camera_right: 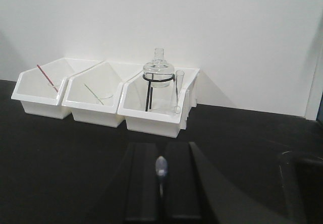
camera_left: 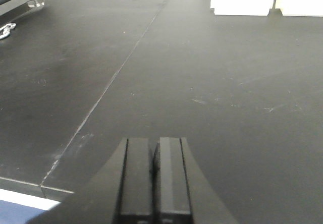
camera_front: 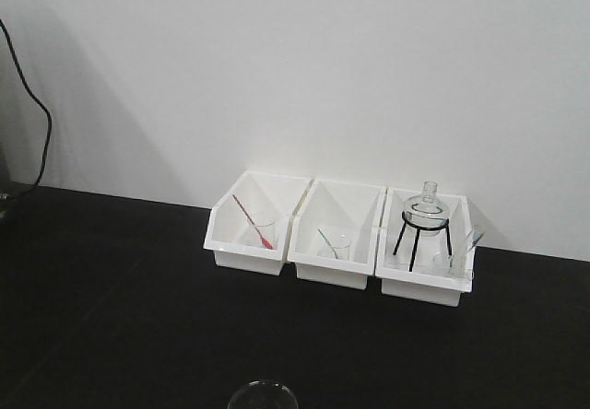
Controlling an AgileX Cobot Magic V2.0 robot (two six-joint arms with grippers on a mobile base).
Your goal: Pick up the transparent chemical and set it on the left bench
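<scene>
The transparent chemical [camera_front: 263,394] shows only as a round clear glass rim at the very bottom edge of the front view, standing on the black countertop [camera_front: 111,298]. Neither wrist view shows it. My left gripper [camera_left: 154,148] is shut with nothing between its fingers, hovering low over bare black countertop [camera_left: 227,82]. My right gripper [camera_right: 161,156] is shut on a slim dropper, facing the white bins from a short way back. No sink is in view, so I cannot tell whether this countertop is the left bench.
Three white bins [camera_front: 336,234] stand against the white wall. Two hold tiny beakers with sticks; the right bin [camera_right: 151,118] holds a round flask on a black tripod [camera_right: 159,75]. A black cable [camera_front: 41,123] hangs at far left. A blurred dark object [camera_right: 292,183] sits at the right.
</scene>
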